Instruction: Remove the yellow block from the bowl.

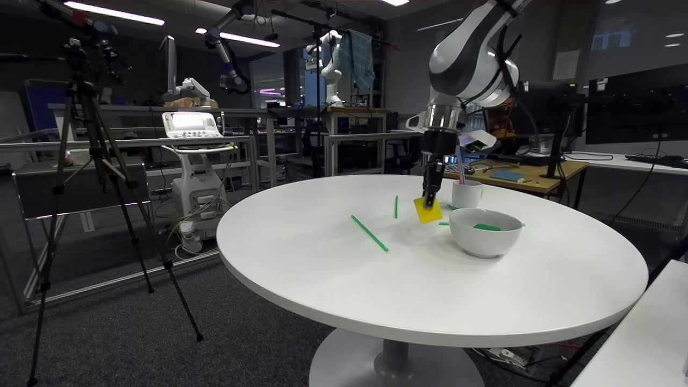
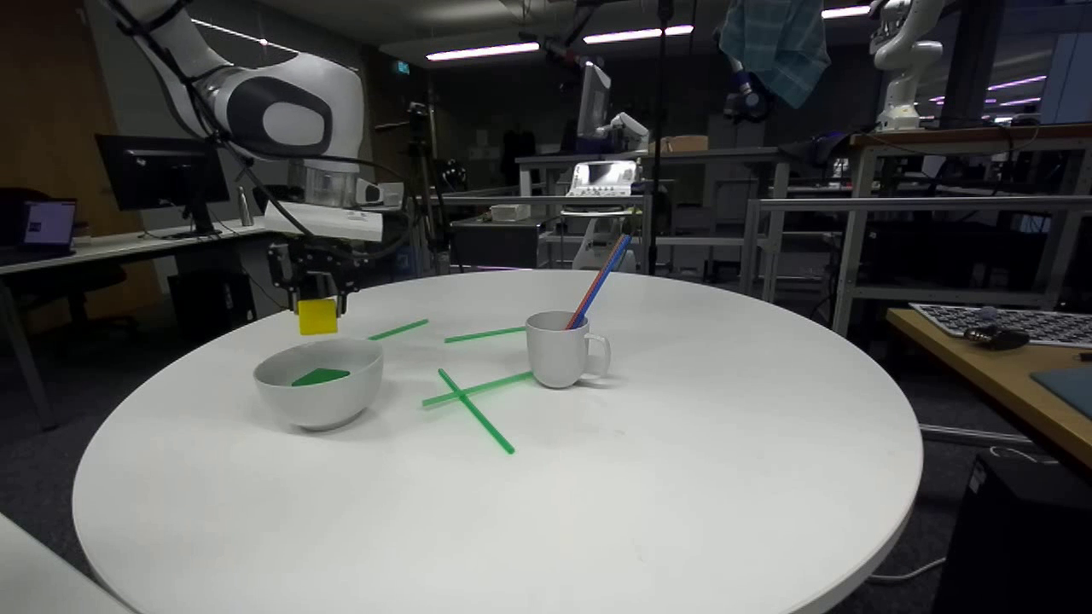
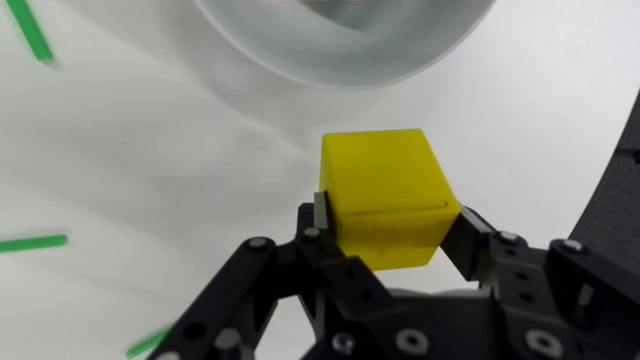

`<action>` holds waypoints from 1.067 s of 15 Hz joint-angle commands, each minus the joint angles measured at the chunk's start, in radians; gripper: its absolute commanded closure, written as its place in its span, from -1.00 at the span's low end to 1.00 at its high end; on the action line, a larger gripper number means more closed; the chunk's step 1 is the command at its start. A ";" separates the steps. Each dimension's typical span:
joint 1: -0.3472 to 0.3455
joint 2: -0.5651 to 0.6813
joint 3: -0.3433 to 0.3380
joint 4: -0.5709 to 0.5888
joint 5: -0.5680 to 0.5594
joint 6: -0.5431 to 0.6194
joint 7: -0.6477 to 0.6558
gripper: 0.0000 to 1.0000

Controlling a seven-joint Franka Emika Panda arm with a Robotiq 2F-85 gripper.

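Observation:
My gripper (image 3: 392, 205) is shut on the yellow block (image 3: 385, 172), with one finger on each of two opposite sides. It holds the block in the air, outside the white bowl (image 3: 345, 67) and beside its rim. In an exterior view the yellow block (image 1: 424, 215) hangs over the table, apart from the bowl (image 1: 478, 243). In an exterior view the block (image 2: 317, 316) shows beyond and above the bowl (image 2: 320, 405). A green piece (image 1: 487, 227) lies in the bowl; it also shows in an exterior view (image 2: 321, 376).
A white mug (image 2: 556, 356) with red and blue straws (image 2: 600, 281) stands on the round white table (image 2: 648, 495). Several thin green sticks (image 2: 476, 411) lie on the table around the bowl and mug. One green stick (image 1: 370, 233) lies apart from the bowl.

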 commanded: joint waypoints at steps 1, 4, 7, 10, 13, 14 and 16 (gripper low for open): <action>0.003 0.069 0.026 0.050 -0.050 0.072 -0.011 0.35; -0.005 0.105 0.044 0.065 -0.083 0.101 -0.004 0.35; -0.006 0.142 0.048 0.085 -0.129 0.104 0.007 0.35; -0.008 0.180 0.048 0.106 -0.174 0.100 0.014 0.35; -0.013 0.203 0.052 0.123 -0.197 0.096 0.017 0.35; -0.015 0.210 0.053 0.128 -0.202 0.095 0.016 0.35; -0.016 0.218 0.054 0.136 -0.212 0.089 0.019 -0.32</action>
